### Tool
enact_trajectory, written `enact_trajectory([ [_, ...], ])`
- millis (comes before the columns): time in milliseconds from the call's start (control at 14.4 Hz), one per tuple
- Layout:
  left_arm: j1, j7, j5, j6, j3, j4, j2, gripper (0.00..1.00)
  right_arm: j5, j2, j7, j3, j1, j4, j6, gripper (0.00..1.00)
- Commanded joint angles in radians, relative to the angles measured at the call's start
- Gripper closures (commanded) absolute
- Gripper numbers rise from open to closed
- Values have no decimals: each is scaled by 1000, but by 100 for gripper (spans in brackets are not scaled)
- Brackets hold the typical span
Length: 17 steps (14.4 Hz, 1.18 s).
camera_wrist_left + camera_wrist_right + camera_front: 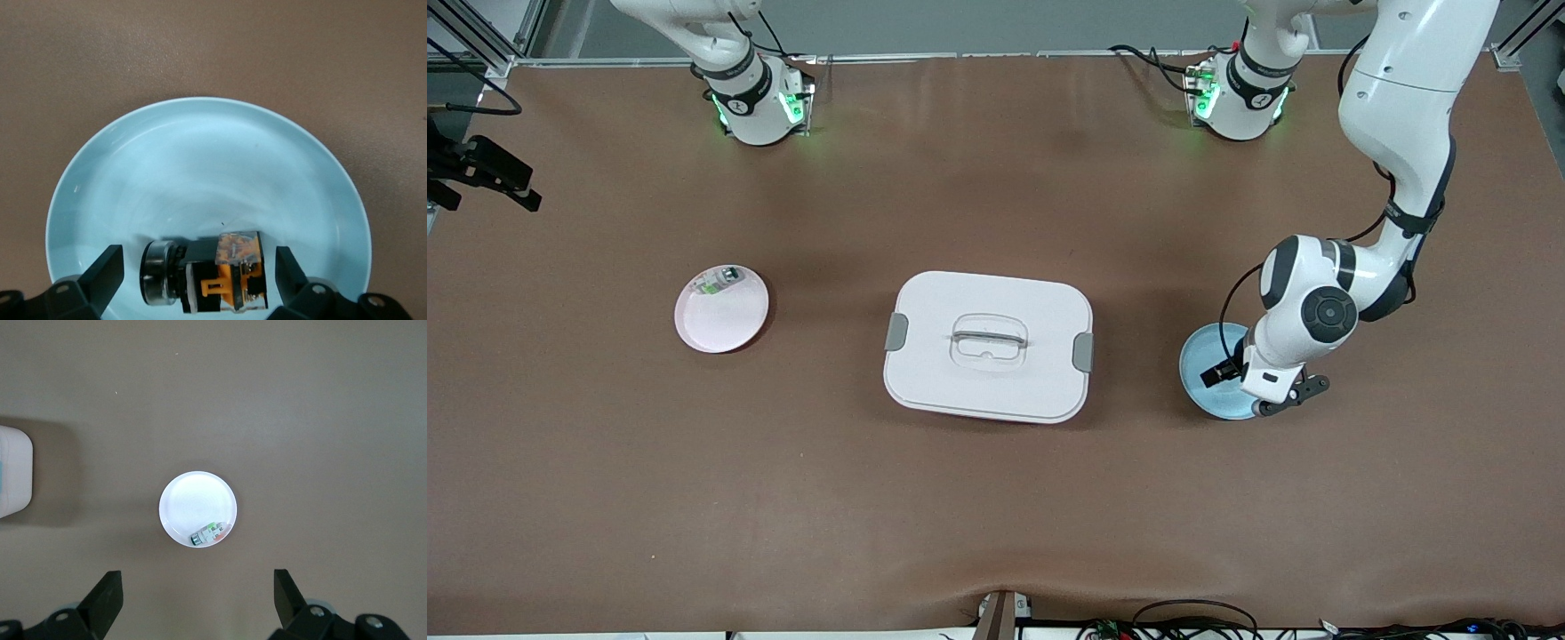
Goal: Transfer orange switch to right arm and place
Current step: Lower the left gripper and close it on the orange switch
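Observation:
The orange switch (215, 273), a small black block with orange parts and a silver round cap, lies on its side in the light blue plate (200, 160). My left gripper (199, 268) is low over that plate (1199, 354), open, with one finger on each side of the switch and a gap at both. In the front view the left gripper (1249, 387) hangs over the middle of the plate. The right gripper (198, 593) is open and holds nothing, high above the table near a pale pink plate (193, 495).
A white lidded box (987, 347) with grey clips stands mid-table between the two plates. The pink plate (725, 320), toward the right arm's end, holds a small green-and-white part (716, 283). Cables lie along the table edge nearest the front camera.

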Motion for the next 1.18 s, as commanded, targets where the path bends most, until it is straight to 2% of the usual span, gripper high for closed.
enact_trajectory([
  [0, -2, -28, 25, 17, -1, -12, -5, 4, -4, -7, 15, 3, 3, 4, -10, 0],
  [208, -7, -28, 23, 15, -3, -18, -8, 27, -4, -7, 16, 3, 4, 4, -10, 0],
  [277, -7, -29, 23, 15, -4, -19, -11, 40, -4, -7, 16, 3, 6, 4, -10, 0],
  [346, -8, -28, 25, 15, -4, -25, -17, 58, -4, -7, 15, 3, 11, 4, -10, 0],
  [416, -8, -29, 25, 15, -6, -25, -22, 71, -4, -7, 15, 3, 11, 4, -12, 0],
  [485, -8, -29, 25, 14, -7, -25, -29, 79, -4, -7, 15, 3, 11, 4, -10, 0],
  [693, -10, -31, 21, -12, -9, -22, -72, 88, -4, -7, 7, 3, 9, 7, -12, 0],
  [1108, -8, -112, 8, -174, -96, 45, -172, 89, -5, 2, 15, 3, 26, 6, -12, 0],
])
